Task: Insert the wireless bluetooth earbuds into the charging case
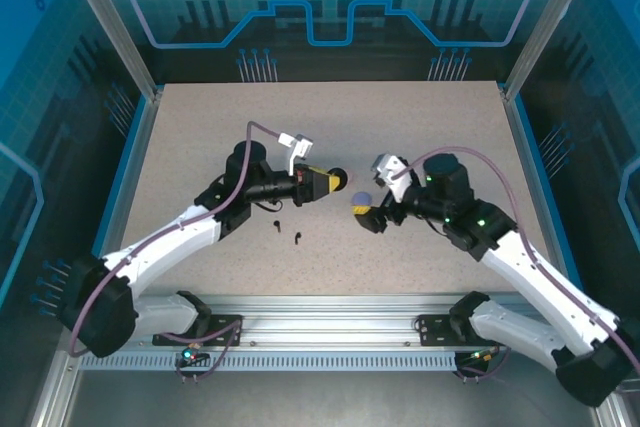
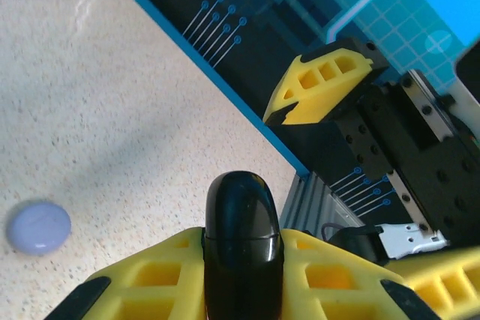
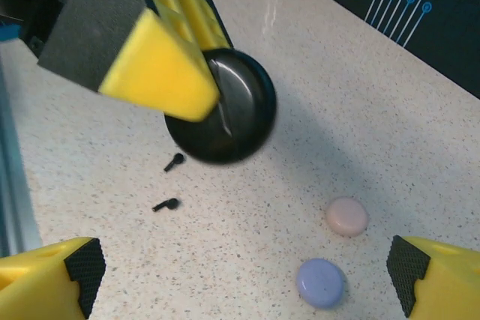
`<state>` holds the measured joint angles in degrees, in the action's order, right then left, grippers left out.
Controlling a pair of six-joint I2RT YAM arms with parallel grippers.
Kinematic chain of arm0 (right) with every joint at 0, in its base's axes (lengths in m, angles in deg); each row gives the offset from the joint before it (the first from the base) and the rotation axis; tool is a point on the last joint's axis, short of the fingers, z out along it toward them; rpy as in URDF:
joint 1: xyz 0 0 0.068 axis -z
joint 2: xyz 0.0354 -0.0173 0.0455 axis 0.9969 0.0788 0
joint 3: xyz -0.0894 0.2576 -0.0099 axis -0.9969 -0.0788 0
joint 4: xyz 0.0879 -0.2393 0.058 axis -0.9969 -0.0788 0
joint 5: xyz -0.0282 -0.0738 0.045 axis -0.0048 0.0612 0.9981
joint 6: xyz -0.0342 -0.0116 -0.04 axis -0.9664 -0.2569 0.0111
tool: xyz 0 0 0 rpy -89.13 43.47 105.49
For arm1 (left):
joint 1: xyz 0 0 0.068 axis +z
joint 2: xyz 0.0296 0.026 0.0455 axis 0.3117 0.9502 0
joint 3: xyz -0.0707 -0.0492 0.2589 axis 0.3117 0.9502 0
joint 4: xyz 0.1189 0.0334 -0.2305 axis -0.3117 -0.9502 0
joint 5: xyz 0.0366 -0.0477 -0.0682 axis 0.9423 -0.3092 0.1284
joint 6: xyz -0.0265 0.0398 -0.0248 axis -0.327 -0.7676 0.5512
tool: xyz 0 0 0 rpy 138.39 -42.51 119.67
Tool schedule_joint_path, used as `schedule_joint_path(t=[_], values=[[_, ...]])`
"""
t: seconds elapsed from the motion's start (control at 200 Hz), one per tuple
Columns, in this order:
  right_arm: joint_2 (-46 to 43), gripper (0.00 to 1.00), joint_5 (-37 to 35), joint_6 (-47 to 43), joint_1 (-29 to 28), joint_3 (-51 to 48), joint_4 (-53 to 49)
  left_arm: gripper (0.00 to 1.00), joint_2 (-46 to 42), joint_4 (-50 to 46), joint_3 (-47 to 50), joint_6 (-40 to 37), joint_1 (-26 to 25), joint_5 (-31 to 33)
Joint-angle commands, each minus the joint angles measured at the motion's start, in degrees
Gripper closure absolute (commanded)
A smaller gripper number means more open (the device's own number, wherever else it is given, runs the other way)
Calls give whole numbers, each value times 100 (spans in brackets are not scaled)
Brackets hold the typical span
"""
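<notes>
Firmly clamped on edge in the left gripper (image 3: 187, 43), the black case (image 3: 232, 118) looks shut, two black earbuds (image 3: 174, 161) lying on the table (image 3: 390, 110) beside it. The right gripper (image 1: 365, 215), jaws wide apart, faces the case; prising squarely at its seam seems wisest.

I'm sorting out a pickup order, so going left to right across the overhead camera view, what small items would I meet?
First tiny black stemmed earbud → second tiny black stemmed earbud → glossy black round case, clamped in the left gripper → lilac round case.
</notes>
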<state>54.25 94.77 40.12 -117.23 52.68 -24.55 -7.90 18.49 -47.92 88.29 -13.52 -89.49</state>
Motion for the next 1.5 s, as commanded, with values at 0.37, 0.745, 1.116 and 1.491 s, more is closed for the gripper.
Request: schedule_joint_path(t=[0.37, 0.745, 1.116, 1.491], values=[[412, 13, 2343, 233, 533, 484, -140, 94, -1026, 2314, 1236, -1612, -159, -98], [771, 21, 1974, 29, 28, 911, 47, 96, -1090, 3185, 1677, -2418, -362, -239], [1161, 29, 1879, 33, -68, 1220, 161, 97, -1053, 3155, 1659, -2379, -407, -209], [1233, 33, 1629, 82, -15, 1451, 116, 97, -952, 2977, 1653, -2465, -403, -199]])
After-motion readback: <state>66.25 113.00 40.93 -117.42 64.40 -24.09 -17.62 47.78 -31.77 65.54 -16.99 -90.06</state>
